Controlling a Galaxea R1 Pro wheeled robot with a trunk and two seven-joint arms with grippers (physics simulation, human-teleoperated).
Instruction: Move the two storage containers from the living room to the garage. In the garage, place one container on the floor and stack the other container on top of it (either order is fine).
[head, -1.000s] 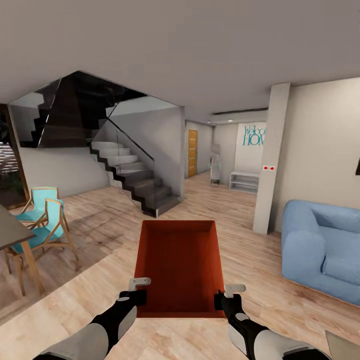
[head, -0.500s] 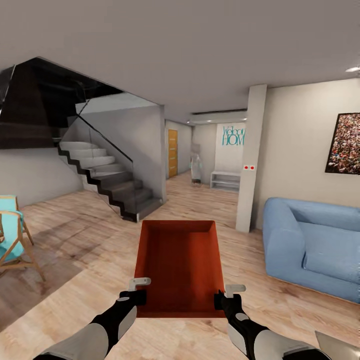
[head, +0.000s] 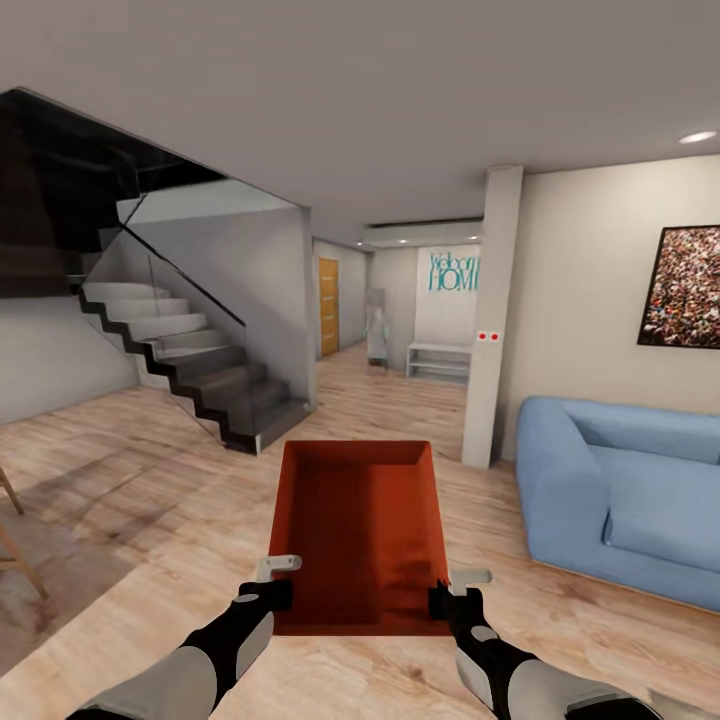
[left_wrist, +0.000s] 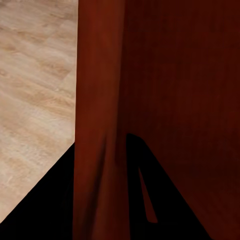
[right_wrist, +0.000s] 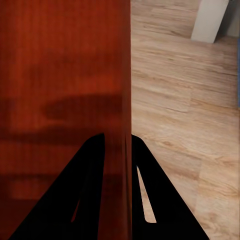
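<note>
The storage container (head: 358, 535) was held out in front of the robot, above the wood-plank floor (head: 150, 480), open top up and nothing in it. The left gripper (head: 272, 580) was clenched on the container's left wall near the close corner, and the right gripper (head: 452, 590) was doing the same on the right wall. Both wrist views backed that up: in the left wrist one the red wall (left_wrist: 100, 125) ran straight between the dark jaws, one inside and one outside, and in the right wrist one the wall (right_wrist: 120, 100) sat pinched between the jaws too.

Right of the container there was a blue sofa (head: 625, 500), with a picture (head: 688, 288) on the wall above it. Just past the container's far right corner stood a white pillar (head: 487, 320) with two small red dots. Beyond the container to the left, a staircase (head: 190, 370) with a glass rail. Way beyond it down the hallway, an orange door (head: 328, 306), a low white shelf (head: 438, 360), and teal wall lettering (head: 452, 272) that looked like "Welcome HOME", partly cut off by the pillar.
</note>
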